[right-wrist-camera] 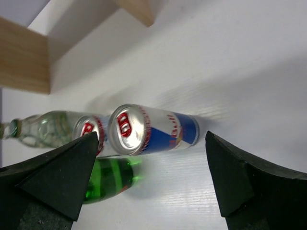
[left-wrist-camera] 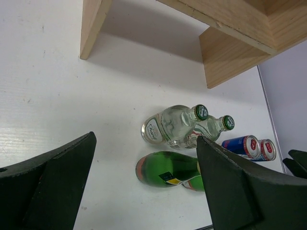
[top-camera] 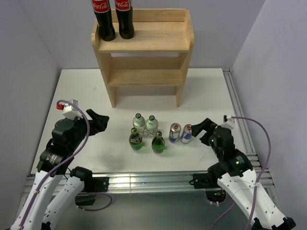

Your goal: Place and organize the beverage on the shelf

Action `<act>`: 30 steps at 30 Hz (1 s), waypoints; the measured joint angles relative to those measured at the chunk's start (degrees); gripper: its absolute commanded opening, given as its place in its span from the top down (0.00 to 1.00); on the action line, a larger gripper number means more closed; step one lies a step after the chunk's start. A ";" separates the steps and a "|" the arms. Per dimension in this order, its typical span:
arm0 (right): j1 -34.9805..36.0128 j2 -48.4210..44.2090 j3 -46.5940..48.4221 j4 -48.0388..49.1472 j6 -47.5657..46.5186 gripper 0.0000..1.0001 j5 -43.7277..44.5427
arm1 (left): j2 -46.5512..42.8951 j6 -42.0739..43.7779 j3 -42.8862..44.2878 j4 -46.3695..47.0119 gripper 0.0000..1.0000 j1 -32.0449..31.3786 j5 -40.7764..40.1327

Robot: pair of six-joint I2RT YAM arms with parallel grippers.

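Six small drinks stand on the white table in front of the wooden shelf (top-camera: 144,43): two clear bottles (top-camera: 138,123) (top-camera: 151,124), two green bottles (top-camera: 136,139) (top-camera: 158,142) and two cans (top-camera: 174,133) (top-camera: 186,133). My left gripper (top-camera: 99,120) is open and empty, left of the bottles. In the left wrist view (left-wrist-camera: 145,143) its jaws frame a clear bottle (left-wrist-camera: 168,125) and a green bottle (left-wrist-camera: 165,168). My right gripper (top-camera: 202,130) is open and empty, just right of the cans. In the right wrist view (right-wrist-camera: 152,139) the nearer can (right-wrist-camera: 153,129) lies between its jaws, apart from both.
Two tall cola bottles (top-camera: 104,19) (top-camera: 124,17) stand at the left of the shelf's top tier. The lower tier (top-camera: 144,76) holds nothing. Grey walls close in the table on the left, right and back. A metal rail (top-camera: 240,115) runs along the right edge.
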 measured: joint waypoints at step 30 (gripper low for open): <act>50.34 29.62 18.16 -31.47 41.31 0.00 42.05 | -2.14 0.37 -0.02 0.44 0.11 0.66 0.98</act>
